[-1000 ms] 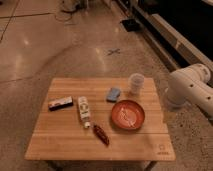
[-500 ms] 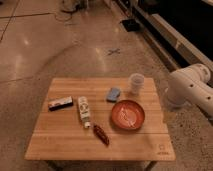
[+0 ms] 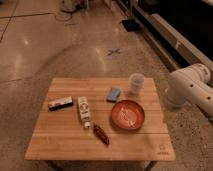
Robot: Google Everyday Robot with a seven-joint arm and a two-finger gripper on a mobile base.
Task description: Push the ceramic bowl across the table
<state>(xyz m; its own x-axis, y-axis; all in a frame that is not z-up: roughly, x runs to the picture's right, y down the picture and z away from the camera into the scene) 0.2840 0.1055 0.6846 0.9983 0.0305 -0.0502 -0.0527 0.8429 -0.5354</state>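
Nothing on the low desk point(image 3: 60, 145) of light wooden slats has shifted since half a second ago: every item lies where it lay, and the white robot arm point(image 3: 192, 89) keeps the same pose at the right edge.

Nearest the camera, a small dark logo point(image 3: 161, 148) sits by the desk's front right corner. Just behind it, toward the middle, a slim dark red packet point(image 3: 101, 134) lies at a slant.

The wide, shallow, round orange-red ceramic bowl point(image 3: 128, 114) rests on the right half of the desk, near the right edge and about midway front to back. It stands upright with its opening facing up. Being round, it has no long axis and points no particular way. Pale whitish marks streak its inside, and its rim reads as a slightly darker ring. It touches none of its neighbours.

To its left, a white tube point(image 3: 84, 111) lies with its long side running front to back, and a dark rectangular bar point(image 3: 60, 103) lies further left. Behind the bowl are a small blue pad point(image 3: 113, 94) and, near the back right corner, a small translucent whitish cup point(image 3: 136, 82), upright.

The arm's thick white segments hang beside the desk's right side, apart from it. The gripper is out of frame past the right edge, so the state of its jaws cannot be told.

Farthest off, a blue cross mark point(image 3: 114, 51) shows on the polished floor.
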